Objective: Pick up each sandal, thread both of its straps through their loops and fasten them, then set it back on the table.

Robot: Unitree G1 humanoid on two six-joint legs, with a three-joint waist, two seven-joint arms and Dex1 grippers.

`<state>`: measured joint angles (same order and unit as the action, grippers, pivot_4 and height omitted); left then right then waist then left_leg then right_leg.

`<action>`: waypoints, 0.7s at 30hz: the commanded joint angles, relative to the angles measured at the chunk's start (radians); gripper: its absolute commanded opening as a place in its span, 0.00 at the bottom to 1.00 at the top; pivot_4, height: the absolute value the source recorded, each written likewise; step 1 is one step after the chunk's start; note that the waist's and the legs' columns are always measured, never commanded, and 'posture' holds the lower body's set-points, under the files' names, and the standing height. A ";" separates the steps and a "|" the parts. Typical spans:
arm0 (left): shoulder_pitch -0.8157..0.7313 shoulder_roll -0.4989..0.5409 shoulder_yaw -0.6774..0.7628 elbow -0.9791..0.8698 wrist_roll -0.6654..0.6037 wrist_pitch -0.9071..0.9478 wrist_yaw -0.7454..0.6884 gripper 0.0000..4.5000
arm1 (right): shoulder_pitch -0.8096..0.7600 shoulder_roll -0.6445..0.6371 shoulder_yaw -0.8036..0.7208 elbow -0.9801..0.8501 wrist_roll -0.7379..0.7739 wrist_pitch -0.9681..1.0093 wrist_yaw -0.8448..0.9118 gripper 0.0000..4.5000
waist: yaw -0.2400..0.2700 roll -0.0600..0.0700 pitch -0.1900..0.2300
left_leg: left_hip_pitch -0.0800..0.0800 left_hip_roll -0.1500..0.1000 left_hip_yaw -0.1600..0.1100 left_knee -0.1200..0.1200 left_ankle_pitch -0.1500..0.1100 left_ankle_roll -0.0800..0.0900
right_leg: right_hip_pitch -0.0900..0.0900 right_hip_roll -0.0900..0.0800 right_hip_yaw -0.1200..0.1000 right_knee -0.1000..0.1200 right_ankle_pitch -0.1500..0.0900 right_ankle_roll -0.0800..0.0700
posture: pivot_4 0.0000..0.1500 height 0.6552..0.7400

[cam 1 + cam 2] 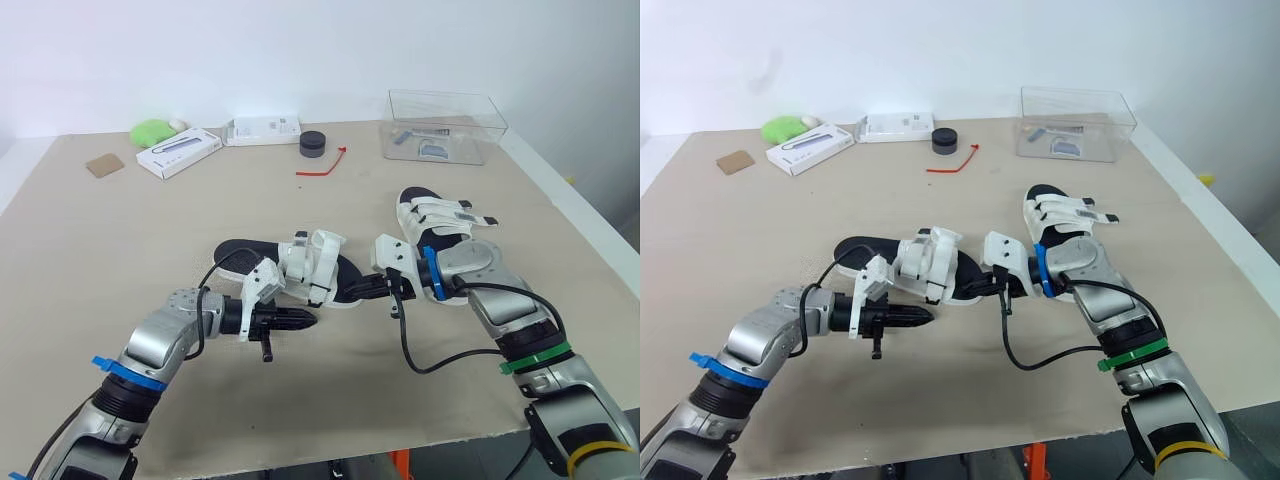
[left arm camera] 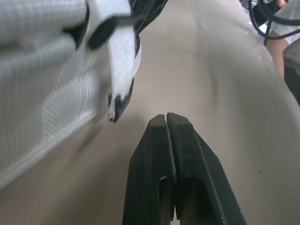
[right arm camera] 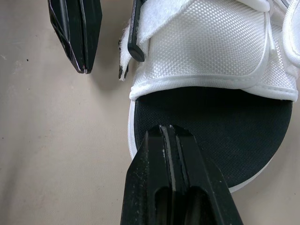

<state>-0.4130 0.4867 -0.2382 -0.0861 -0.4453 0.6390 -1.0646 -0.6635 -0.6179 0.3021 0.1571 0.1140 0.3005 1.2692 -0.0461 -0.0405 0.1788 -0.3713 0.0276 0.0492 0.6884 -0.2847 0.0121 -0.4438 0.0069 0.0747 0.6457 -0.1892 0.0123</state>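
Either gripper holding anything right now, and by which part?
Nothing is held. Left gripper shut empty beside the strap of the near sandal; right gripper shut empty over its toe end.

near sandal (image 2: 47,70), left wrist view: blurred, cropped | clear box (image 1: 480,140) contents: too small to tell

Two head-mounted eyes look forward and down across the beige tabletop (image 1: 100,300). Each wrist camera peers close along its own black fingers (image 2: 152,164), both sharing the white mesh sandal with black footbed (image 3: 211,51).
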 commanded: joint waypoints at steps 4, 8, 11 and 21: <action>-0.018 0.028 0.045 -0.050 -0.093 0.066 -0.058 0.06 | -0.004 -0.012 -0.014 -0.012 0.002 -0.004 0.004 0.00 | 0.000 0.000 0.000 | 0.000 0.000 0.000 0.000 0.000 0.000 | 0.000 0.000 0.000 0.000 0.000 0.000 | 1.00 1.00; -0.013 0.062 0.045 -0.064 -0.084 0.032 -0.079 0.40 | -0.003 -0.014 -0.015 -0.012 0.001 -0.004 0.004 0.00 | 0.000 0.000 0.000 | 0.000 0.000 0.000 0.000 0.000 0.000 | 0.000 0.000 0.000 0.000 0.000 0.000 | 1.00 1.00; -0.015 0.067 0.052 -0.049 -0.039 -0.050 -0.061 0.73 | -0.004 -0.016 -0.016 -0.011 0.001 -0.005 0.005 0.00 | 0.000 0.000 0.000 | 0.000 0.000 0.000 0.000 0.000 0.000 | 0.000 0.000 0.000 0.000 0.000 0.000 | 1.00 1.00; -0.010 0.006 0.035 -0.023 -0.007 -0.112 -0.030 0.84 | -0.012 -0.011 -0.011 -0.007 -0.001 -0.010 0.006 0.00 | 0.000 0.000 0.000 | 0.000 0.000 0.000 0.000 0.000 0.000 | 0.000 0.000 0.000 0.000 0.000 0.000 | 1.00 1.00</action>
<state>-0.4205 0.4975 -0.2009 -0.0855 -0.4479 0.5448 -1.0965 -0.6636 -0.6205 0.3021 0.1586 0.1135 0.2945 1.2716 -0.0458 -0.0404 0.1788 -0.3715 0.0275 0.0494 0.6884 -0.2847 0.0121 -0.4438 0.0066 0.0745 0.6456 -0.1892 0.0123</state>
